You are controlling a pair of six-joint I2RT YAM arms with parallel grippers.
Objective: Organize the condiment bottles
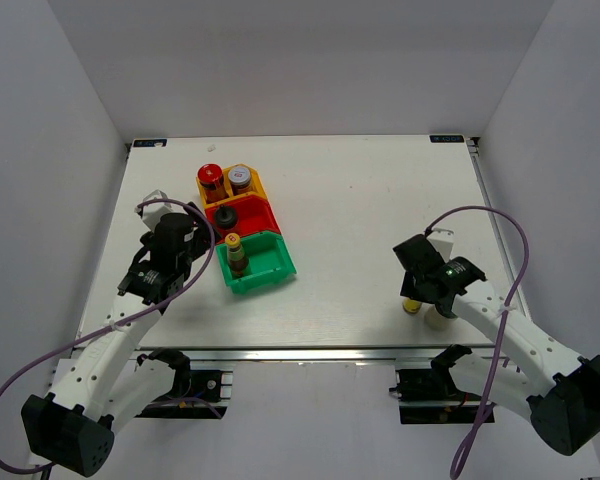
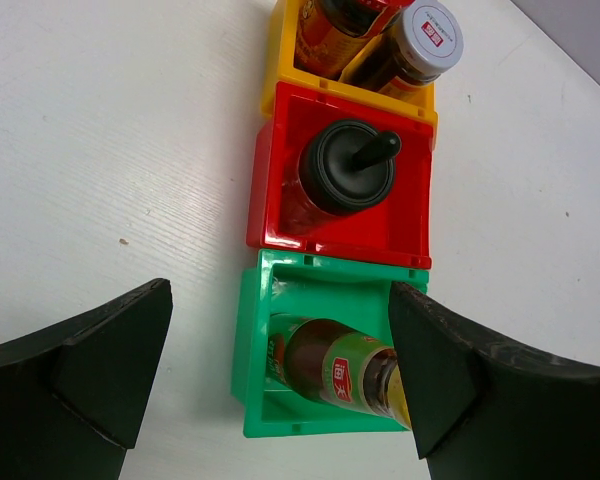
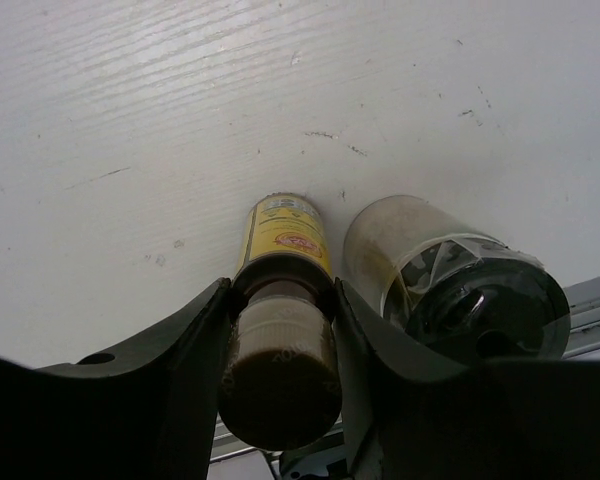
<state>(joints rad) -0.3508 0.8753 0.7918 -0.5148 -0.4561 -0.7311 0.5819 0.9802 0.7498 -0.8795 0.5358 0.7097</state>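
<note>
The red-capped jar (image 1: pixel 210 176) and the silver-capped jar (image 1: pixel 240 178) stand in the yellow bin (image 1: pixel 261 187). One black-lidded jar (image 2: pixel 345 170) stands in the red bin (image 2: pixel 410 225). One slim yellow-capped bottle (image 2: pixel 335 375) stands in the green bin (image 2: pixel 245 340). My left gripper (image 2: pixel 280 300) is open and empty, hovering just left of the bins. My right gripper (image 3: pixel 280 290) is shut on the neck of the other slim yellow-capped bottle (image 3: pixel 285 235), which stands on the table at the front right. The second black-lidded jar (image 3: pixel 450 280) stands right beside it.
The three bins sit in a slanted row at the back left of the white table (image 1: pixel 380 220). The table's front edge and metal rail (image 1: pixel 310 352) lie just in front of the right gripper's bottle and jar.
</note>
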